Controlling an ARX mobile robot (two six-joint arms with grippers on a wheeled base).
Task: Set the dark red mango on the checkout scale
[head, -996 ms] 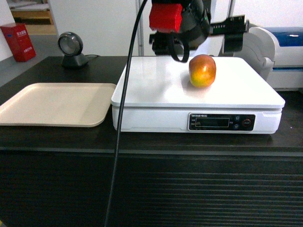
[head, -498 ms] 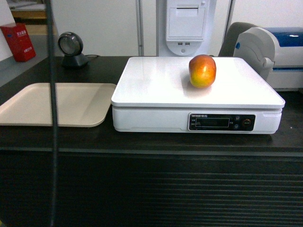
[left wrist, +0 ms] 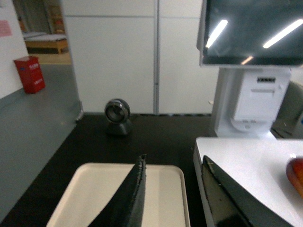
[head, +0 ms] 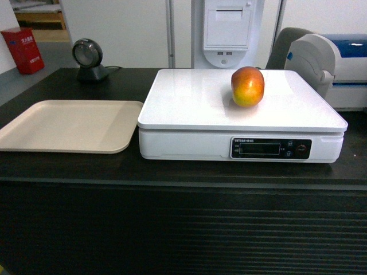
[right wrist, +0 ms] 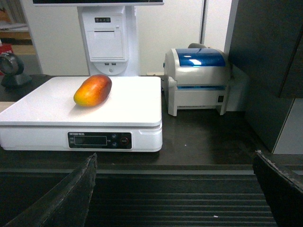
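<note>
I see the dark red mango (head: 248, 86) lying on its side on the glossy top of the scale (head: 195, 103), toward the back right part of the platform, red on top and yellow-orange lower down; from the right wrist camera it sits about midway across the platform, well back from the front edge (right wrist: 93, 90). Nothing holds it. The right gripper (right wrist: 175, 189) is well clear of the fruit, low and in front of the checkout (head: 183, 229), its two dark fingers (right wrist: 71, 194) spread wide apart at the bottom corners of its own view, with the scale's black display panel (right wrist: 99, 140) facing it. The left gripper (left wrist: 173, 194) is also parted, its fingers (left wrist: 130, 198) standing either side of the far right corner of the beige tray (left wrist: 90, 189), with the scale's left edge just to its right and only a sliver of the mango (left wrist: 296, 175) showing at the far right of that view. In the head view I see neither gripper. The tray lies on the counter top just left of the scale, a round barcode scanner (head: 88, 58) stands near the back left edge, a white receipt printer stand (head: 227, 34) rises behind the scale, and a blue-lidded label printer (right wrist: 199, 80) sits to the scale's right.
</note>
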